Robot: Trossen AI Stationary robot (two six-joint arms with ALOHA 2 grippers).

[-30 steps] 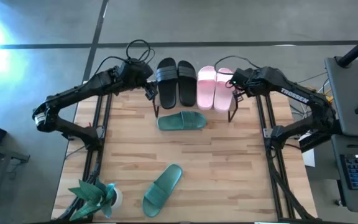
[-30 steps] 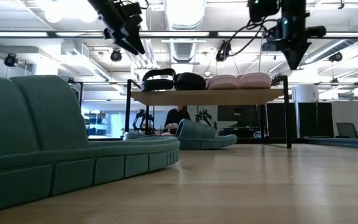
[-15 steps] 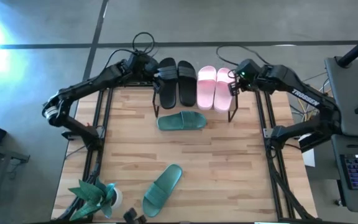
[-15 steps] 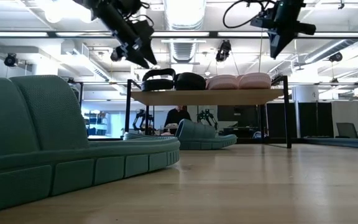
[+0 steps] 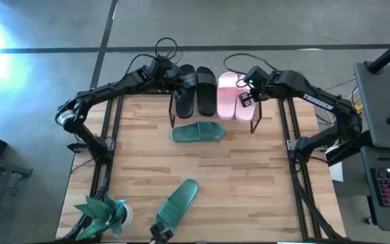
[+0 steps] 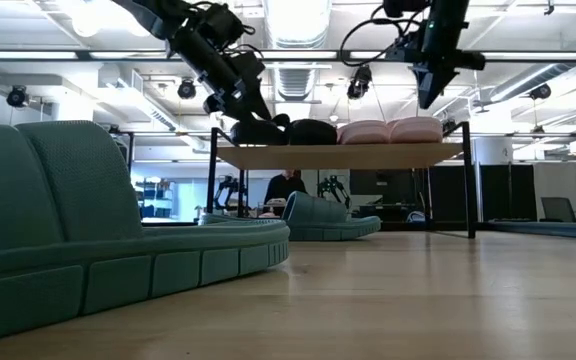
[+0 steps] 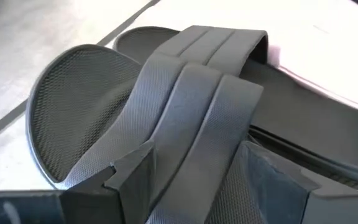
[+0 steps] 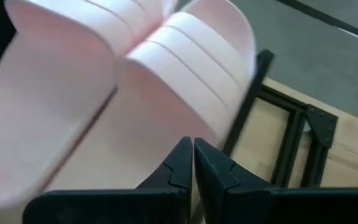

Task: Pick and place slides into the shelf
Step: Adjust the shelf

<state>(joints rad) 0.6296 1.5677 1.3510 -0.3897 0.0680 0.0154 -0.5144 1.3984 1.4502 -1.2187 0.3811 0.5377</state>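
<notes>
Wooden tabletop (image 5: 249,190) carries the shelf (image 5: 212,116) at its far edge, black pair (image 5: 195,89) and pink pair (image 5: 234,95) already on top. Two teal slides (image 5: 198,132) remain on the table. Left gripper (image 5: 175,80), jaws spread, apparently straddles a black strap; right gripper (image 5: 244,97), closed, hovers over pink.

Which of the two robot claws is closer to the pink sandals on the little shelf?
The right gripper: it is shut, right over the pink sandals. The left gripper is open astride a black sandal, farther along the shelf.
</notes>
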